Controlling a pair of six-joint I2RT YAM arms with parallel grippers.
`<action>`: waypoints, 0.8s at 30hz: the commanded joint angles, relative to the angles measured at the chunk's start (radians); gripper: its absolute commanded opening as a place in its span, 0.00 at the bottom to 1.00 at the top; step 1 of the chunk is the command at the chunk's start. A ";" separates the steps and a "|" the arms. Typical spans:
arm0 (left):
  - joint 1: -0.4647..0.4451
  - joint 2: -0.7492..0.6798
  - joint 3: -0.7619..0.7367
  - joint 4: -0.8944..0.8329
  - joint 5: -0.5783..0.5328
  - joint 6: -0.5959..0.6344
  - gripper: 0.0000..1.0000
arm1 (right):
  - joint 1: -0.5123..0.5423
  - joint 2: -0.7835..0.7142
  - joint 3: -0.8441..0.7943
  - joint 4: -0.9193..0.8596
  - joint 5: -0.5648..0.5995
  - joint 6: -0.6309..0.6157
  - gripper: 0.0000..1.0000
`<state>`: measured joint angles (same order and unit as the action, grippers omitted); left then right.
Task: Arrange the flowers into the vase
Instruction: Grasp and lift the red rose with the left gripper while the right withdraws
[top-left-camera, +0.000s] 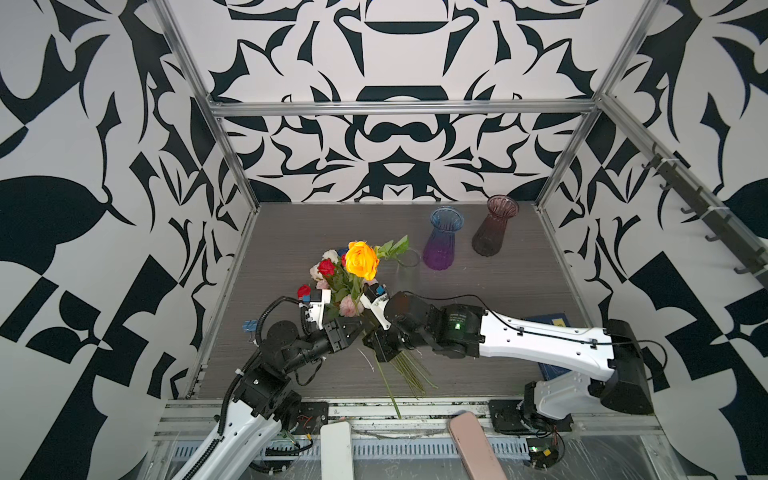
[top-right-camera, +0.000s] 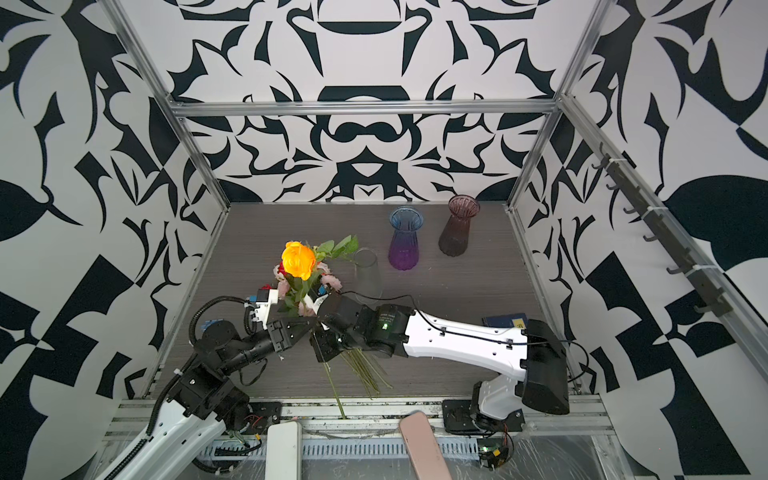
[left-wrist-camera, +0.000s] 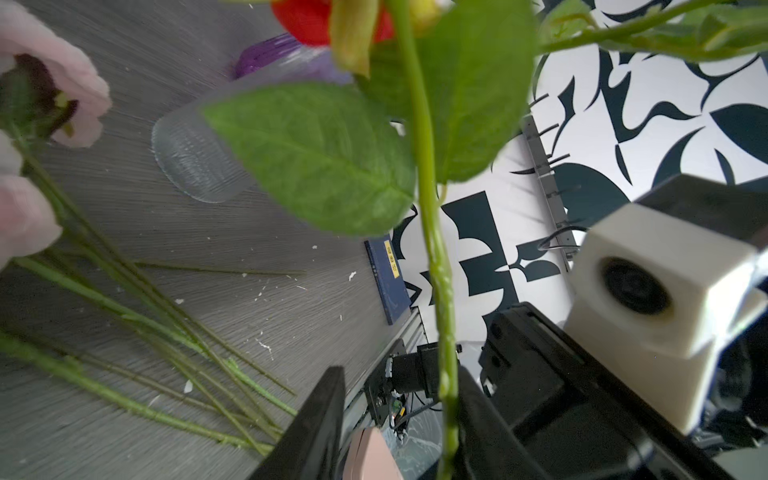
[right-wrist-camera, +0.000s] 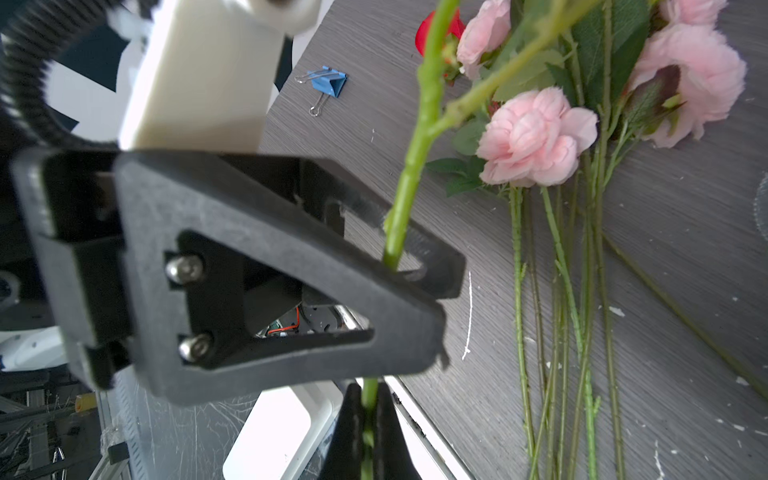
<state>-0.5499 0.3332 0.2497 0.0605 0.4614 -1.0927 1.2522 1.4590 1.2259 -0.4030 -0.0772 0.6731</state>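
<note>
While right gripper (right-wrist-camera: 368, 432) pinches the green stem (left-wrist-camera: 432, 249) of the lifted orange rose (top-left-camera: 362, 259), left gripper (left-wrist-camera: 399, 374) brackets it just bloomward, jaws narrow but not shut, one finger (left-wrist-camera: 482, 424) touching; pink and red flowers (right-wrist-camera: 536, 137) lie beneath both jaws, clear glass vase (top-left-camera: 409, 270) near beyond, bare grey table (top-left-camera: 519, 282) around it.

No legible txt or nos.
</note>
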 joint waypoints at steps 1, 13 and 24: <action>0.001 0.012 0.029 0.084 0.022 0.001 0.31 | 0.016 -0.034 0.045 0.014 0.026 -0.005 0.00; 0.002 -0.091 0.136 -0.144 -0.048 0.124 0.00 | 0.024 -0.119 -0.016 0.005 0.159 0.003 0.39; 0.002 -0.214 0.602 -0.329 -0.303 0.733 0.00 | 0.024 -0.613 -0.442 -0.127 0.718 0.280 0.39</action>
<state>-0.5495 0.1177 0.7853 -0.3107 0.2058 -0.5968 1.2770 0.9539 0.8906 -0.4480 0.4072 0.8013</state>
